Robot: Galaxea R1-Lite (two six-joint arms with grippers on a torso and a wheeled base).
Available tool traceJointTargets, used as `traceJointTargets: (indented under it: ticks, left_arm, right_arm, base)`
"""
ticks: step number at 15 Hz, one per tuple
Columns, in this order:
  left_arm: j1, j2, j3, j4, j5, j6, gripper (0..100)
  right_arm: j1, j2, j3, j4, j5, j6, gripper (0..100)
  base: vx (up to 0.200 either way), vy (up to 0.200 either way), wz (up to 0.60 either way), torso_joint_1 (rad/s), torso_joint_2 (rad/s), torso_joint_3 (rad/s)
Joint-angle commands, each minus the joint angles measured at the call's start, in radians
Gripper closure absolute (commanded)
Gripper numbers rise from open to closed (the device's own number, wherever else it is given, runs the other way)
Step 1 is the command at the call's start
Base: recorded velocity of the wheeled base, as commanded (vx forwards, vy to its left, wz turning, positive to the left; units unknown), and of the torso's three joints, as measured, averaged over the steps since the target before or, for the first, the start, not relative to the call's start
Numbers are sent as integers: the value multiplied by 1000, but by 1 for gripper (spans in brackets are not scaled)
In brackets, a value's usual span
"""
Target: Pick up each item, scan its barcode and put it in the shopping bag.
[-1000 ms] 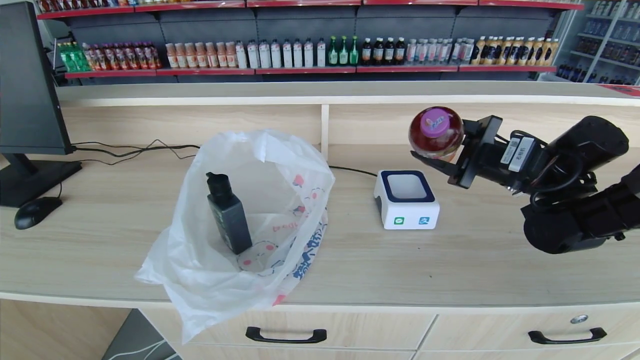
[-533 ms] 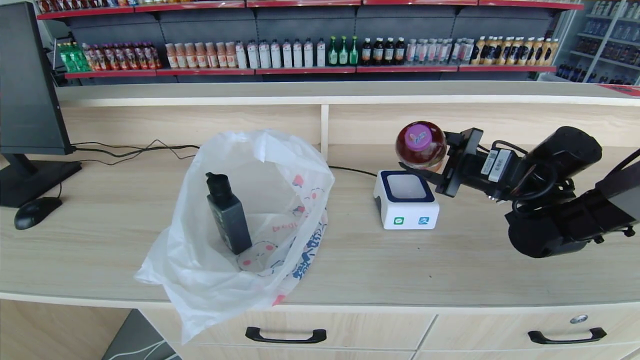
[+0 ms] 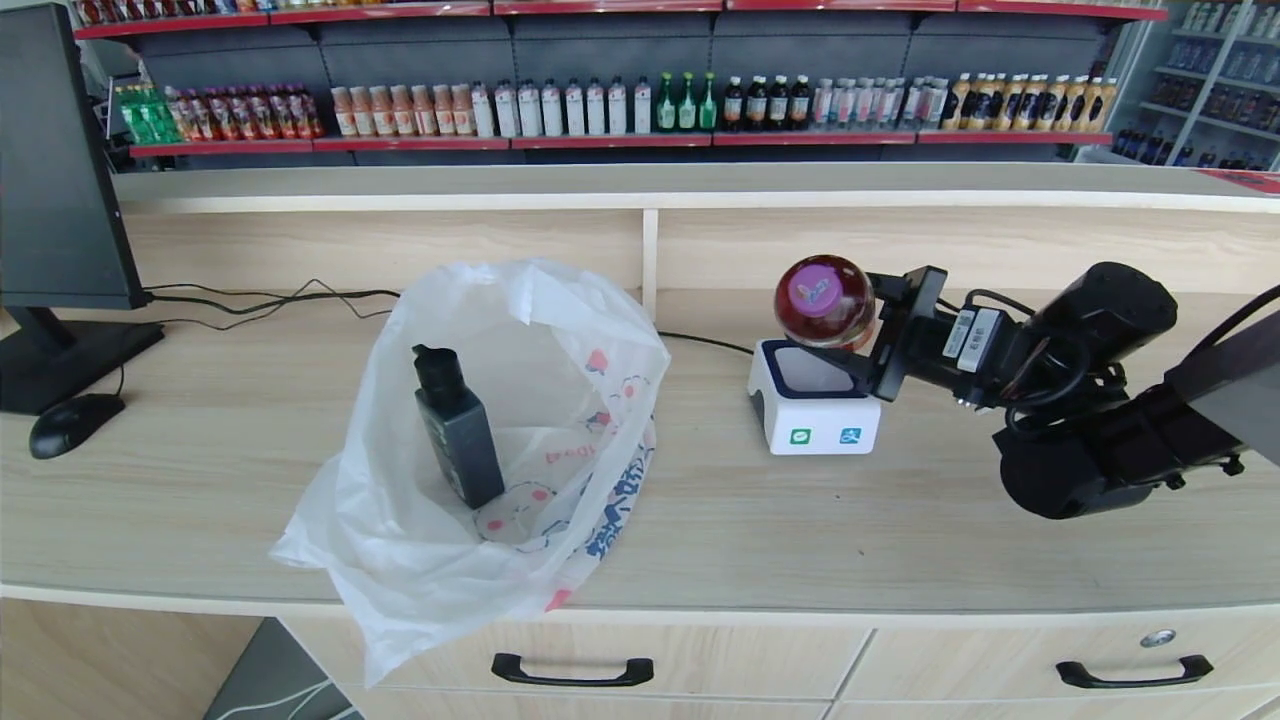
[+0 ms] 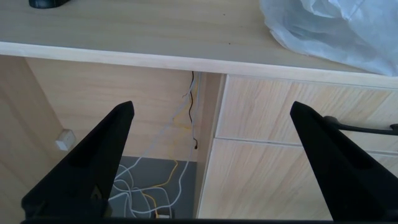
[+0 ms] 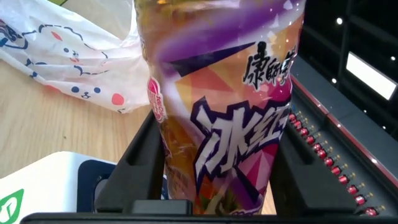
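Firmly clamped, the right gripper point(image 3: 852, 328) holds a rounded drink bottle point(image 3: 825, 300) over the boxy white scanner point(image 3: 812, 412). The bottle has a purple cap and a glossy purple-orange label with bold white lettering. Nearby, the crinkled translucent shopping bag point(image 3: 560, 340) contains a dark rectangular bottle point(image 3: 458, 430). The left gripper point(image 4: 211, 109) hangs wide open.

Between shopping bag point(image 3: 420, 570) and scanner point(image 3: 815, 425): a strip of bare desk point(image 3: 700, 520), crossed at the back by 1 cable point(image 3: 705, 340). Directly over the scanner window, blocked by the drink bottle point(image 3: 826, 300) clamped in the right end effector point(image 3: 836, 320). Bag mouth gaping upward, 1 black pump bottle point(image 3: 458, 430) standing in its left half. Behind everything, a raised ledge point(image 3: 640, 185); far left, monitor point(image 3: 60, 160) and mouse point(image 3: 72, 422).
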Motion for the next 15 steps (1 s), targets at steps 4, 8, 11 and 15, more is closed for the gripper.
traceJointTargets:
  ticks: [4,8,11,15]
  left_arm:
    - [2,1,0,0,0,1,0]
    - [2,1,0,0,0,1,0]
    - [0,1,0,0,0,1,0]
    - [2,1,0,0,0,0,0]
  right_arm:
    - [-7,0,3,0,-1,4,100]
    - [-6,-3,3,0,-3,15,100]
    - [-7,-31,26,0,-9,34,100]
    - [-7,-65,60,0,-82,96,100]
  base:
    - [0,0,0,0,0,0]
    - [0,0,0,0,0,0]
    - [0,0,0,0,0,0]
    - [0,0,0,0,0,0]
